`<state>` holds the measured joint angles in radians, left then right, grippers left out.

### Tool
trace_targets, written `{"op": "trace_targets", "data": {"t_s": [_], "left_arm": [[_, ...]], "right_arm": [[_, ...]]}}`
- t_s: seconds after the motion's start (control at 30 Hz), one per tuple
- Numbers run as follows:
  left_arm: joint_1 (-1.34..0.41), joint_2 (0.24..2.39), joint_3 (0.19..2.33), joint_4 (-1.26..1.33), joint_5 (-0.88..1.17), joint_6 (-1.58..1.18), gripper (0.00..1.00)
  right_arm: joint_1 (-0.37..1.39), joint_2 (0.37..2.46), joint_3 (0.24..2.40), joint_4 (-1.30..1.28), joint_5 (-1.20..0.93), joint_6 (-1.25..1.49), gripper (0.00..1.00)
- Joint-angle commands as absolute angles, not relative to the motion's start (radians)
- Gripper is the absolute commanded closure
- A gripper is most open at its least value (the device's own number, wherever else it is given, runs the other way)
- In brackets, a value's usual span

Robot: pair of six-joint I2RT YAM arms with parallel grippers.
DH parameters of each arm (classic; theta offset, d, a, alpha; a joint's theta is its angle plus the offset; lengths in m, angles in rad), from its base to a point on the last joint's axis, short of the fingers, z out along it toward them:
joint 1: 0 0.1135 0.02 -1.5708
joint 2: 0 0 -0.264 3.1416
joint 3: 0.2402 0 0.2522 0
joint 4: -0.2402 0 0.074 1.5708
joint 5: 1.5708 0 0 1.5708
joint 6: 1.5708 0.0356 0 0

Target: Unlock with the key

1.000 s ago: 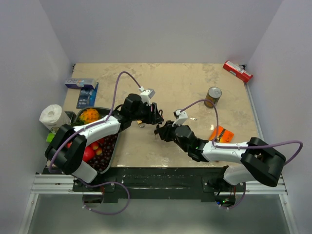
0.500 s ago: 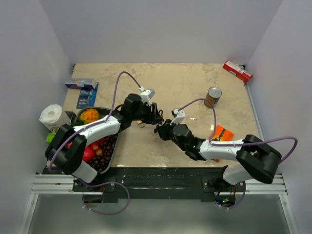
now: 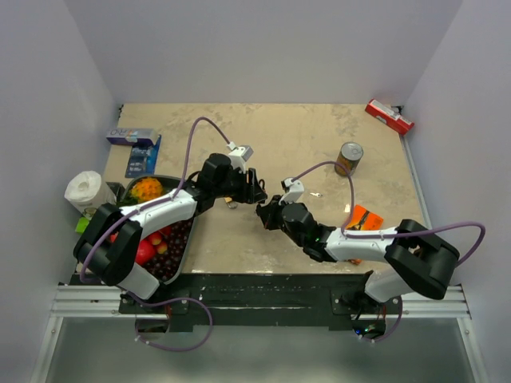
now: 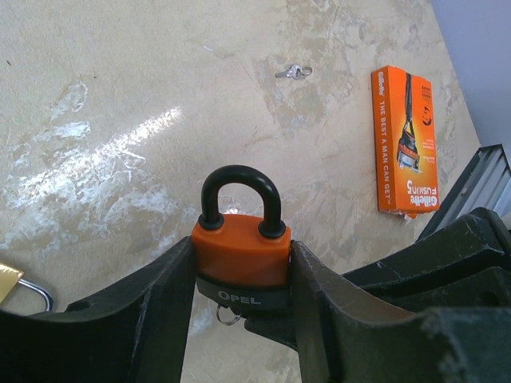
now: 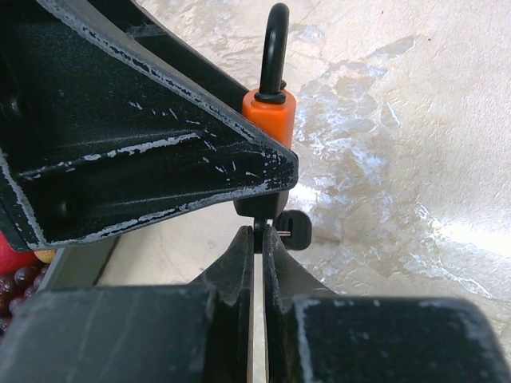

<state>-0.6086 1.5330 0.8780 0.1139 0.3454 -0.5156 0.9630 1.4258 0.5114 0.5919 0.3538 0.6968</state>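
Over the table (image 5: 383, 120), the key (image 5: 294, 229) is held in the pressed-together right hand (image 5: 258, 235).

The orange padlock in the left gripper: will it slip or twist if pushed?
The padlock is probably rigid and dense: solid body, thick shackle. It might pivot, since the left gripper pinches only its smooth sides.

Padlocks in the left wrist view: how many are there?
2. The orange padlock is gripped in the left hand; a brass padlock lies at the left edge, mostly cut off. More may be hidden.
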Motion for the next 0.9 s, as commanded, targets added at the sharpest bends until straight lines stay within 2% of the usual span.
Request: {"op": "trace_targets", "data": {"t_s": [0.0,0.57,0.87], "left_arm": [[-0.606,1.494,0.877,0.196,0.373,-0.543,1.0],[-0.627,1.535,0.862,0.225,0.407,-0.566,1.0],[-0.63,1.51,0.871,0.232,0.417,-0.543,1.0]], "right_arm": [[0.969,1.417,0.549,0.653,0.405,0.696,1.0],[0.968,1.344,0.621,0.693,0.544,0.552,1.0],[0.93,1.321,0.608,0.745,0.459,0.545,1.0]]}}
